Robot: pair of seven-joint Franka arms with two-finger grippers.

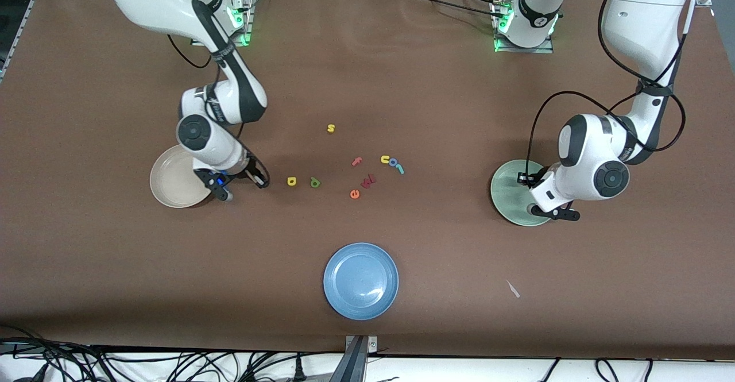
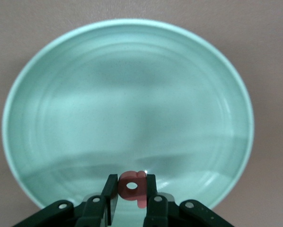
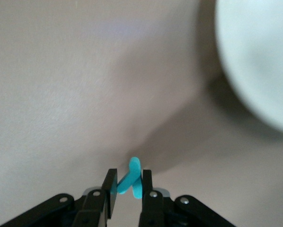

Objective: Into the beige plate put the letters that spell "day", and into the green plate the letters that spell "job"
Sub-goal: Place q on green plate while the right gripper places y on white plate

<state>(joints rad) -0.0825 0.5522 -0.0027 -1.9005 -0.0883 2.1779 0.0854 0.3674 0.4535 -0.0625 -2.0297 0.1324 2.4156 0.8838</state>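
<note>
The pinkish-red "b" [image 2: 132, 187] is gripped by the left gripper [image 2: 132, 198] over the green plate [image 2: 61, 94]; the teal "y" [image 3: 131, 178] is clamped by the right gripper [image 3: 125, 189] beside the beige plate [image 1: 166, 184]

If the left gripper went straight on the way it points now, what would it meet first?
Most likely the green plate. The left gripper, shut on the pinkish-red b, points down at the plate's inside, and nothing shows between them. How high it hangs above the plate is unclear.
</note>
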